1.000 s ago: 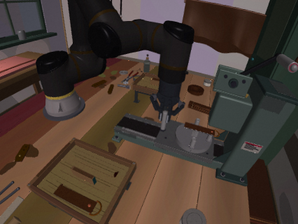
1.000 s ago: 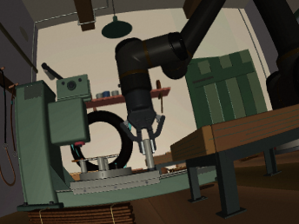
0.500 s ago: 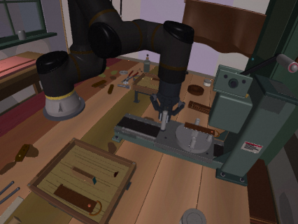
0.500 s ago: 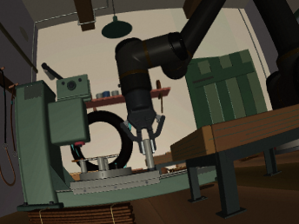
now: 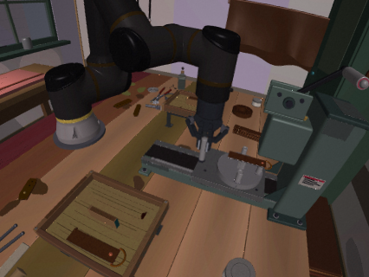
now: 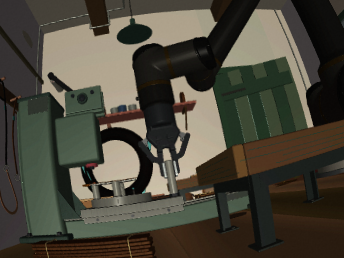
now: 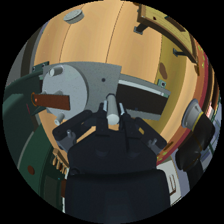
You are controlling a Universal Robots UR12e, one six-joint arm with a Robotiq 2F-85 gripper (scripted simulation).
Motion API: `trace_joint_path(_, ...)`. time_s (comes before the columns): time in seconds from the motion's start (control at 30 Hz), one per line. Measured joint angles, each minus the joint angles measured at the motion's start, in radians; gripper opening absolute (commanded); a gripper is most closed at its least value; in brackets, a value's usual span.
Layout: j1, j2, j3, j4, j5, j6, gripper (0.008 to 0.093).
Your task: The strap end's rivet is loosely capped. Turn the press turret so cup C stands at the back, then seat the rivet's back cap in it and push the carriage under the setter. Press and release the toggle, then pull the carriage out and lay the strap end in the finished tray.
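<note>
The strap end [image 5: 246, 159] [image 7: 51, 100] lies across the round turret [image 5: 241, 170] [image 7: 65, 88], its far tip partly hidden under the green press head [image 5: 288, 130]. The turret sits on the grey carriage [image 5: 216, 166] [image 6: 131, 209], which stands pushed in along its rail [image 5: 173, 158], with the turret's edge under the setter. An upright grey handle peg [image 5: 202, 149] [image 6: 171, 176] [image 7: 112, 108] rises from the carriage's outer end. The toggle lever [image 5: 342, 78] juts from the press, up on the right. The finished tray [image 5: 104, 220] lies in front on the bench, holding two strap pieces. My gripper [image 5: 202, 147] [image 6: 171, 174] [image 7: 112, 109] is closed on the handle peg.
The press body [image 5: 320, 147] [image 6: 42, 167] stands right beside the carriage. A small stand [image 5: 179, 110] and scattered tools [image 5: 158, 99] lie behind the rail. A round puck [image 5: 240, 266] [image 7: 73, 16] sits at the bench's near edge. A wooden bench [image 6: 280, 157] stands to one side.
</note>
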Motion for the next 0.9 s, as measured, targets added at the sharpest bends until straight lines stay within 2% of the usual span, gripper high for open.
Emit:
trace_joint_path(0.37, 0.0, 0.0, 0.0, 0.0, 0.0, 0.0, 0.048)
trace_joint_path(0.73, 0.0, 0.0, 0.0, 0.001, 0.0, 0.0, 0.048)
trace_joint_path(0.9, 0.0, -0.019, -0.01, 0.032, 0.0, 0.0, 0.048)
